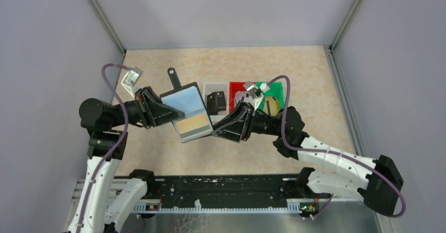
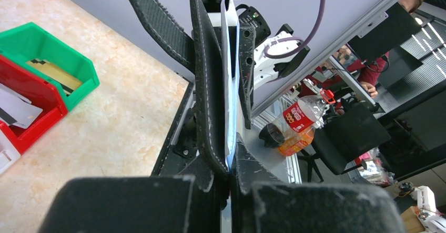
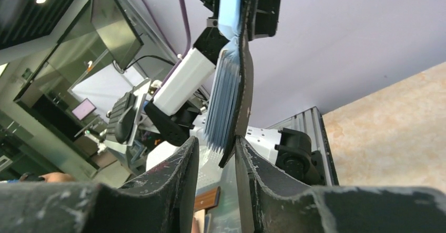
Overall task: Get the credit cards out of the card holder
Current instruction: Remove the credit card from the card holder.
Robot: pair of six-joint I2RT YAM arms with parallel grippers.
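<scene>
Background bottle (image 2: 300, 121) beyond card holder (image 2: 208, 85), left-wrist-only

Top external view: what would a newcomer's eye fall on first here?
First comes the open card holder, held in the air above the table, with a blue and a tan area showing inside. The left hand clamps its left edge, and the right hand has its fingers on either side of the lower right corner. To the right of it, a red bin and a green bin stand side by side.
</scene>
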